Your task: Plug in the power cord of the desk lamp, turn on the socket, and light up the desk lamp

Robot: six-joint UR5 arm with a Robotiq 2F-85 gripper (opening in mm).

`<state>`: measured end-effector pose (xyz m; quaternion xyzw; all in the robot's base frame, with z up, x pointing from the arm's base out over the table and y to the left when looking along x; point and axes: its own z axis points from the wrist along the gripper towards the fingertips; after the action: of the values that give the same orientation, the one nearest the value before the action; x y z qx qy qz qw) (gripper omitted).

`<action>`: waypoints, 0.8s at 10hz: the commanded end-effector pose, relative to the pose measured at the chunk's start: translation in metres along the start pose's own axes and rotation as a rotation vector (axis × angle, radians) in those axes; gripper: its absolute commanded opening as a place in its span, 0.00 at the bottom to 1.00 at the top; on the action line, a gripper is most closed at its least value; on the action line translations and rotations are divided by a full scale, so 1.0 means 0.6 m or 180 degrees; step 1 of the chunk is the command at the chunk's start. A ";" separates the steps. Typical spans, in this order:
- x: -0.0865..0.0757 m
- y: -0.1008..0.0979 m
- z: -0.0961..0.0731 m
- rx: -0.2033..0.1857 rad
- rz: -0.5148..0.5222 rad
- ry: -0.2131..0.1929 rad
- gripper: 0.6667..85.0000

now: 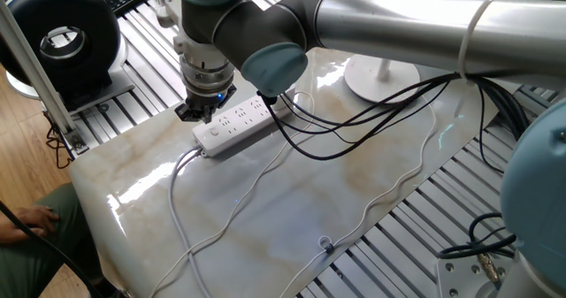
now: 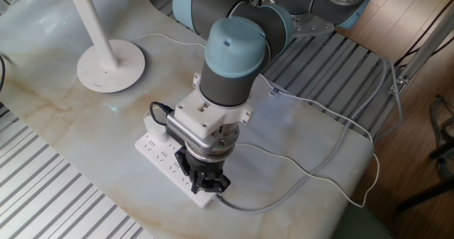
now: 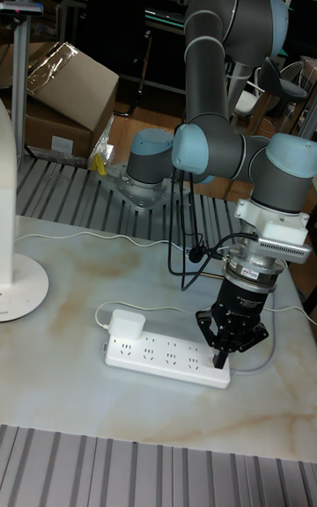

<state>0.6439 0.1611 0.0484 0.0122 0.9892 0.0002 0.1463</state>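
The socket (image 3: 167,357) is a long white strip lying flat on the marble table, also seen as the socket (image 1: 234,123) and the socket (image 2: 162,157). A boxy white plug (image 3: 128,326) sits in its far end, and the thin power cord (image 1: 389,187) trails away across the table. My gripper (image 3: 221,352) points straight down with its fingers shut together, the tips at the strip's other end where its thick cable leaves. The same gripper (image 1: 196,113) and gripper (image 2: 206,186) are near the strip's button. The desk lamp (image 2: 110,65) stands behind on its round base (image 1: 380,75).
A black round fan (image 1: 62,40) stands on the slatted frame beyond the table's corner. Black robot cables (image 1: 354,112) hang low over the table beside the strip. The strip's thick white cable (image 1: 181,174) runs off the front edge. A cardboard box (image 3: 66,89) sits in the background.
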 end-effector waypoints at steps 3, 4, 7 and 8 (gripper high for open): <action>0.007 -0.005 0.007 -0.0043 0.0039 -0.0021 0.00; 0.010 -0.007 0.006 -0.0028 0.0030 -0.0006 0.00; 0.015 -0.001 0.009 -0.0051 0.0071 -0.0001 0.00; 0.018 -0.002 0.010 -0.0046 0.0070 0.0019 0.00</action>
<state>0.6377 0.1594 0.0411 0.0150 0.9890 0.0036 0.1471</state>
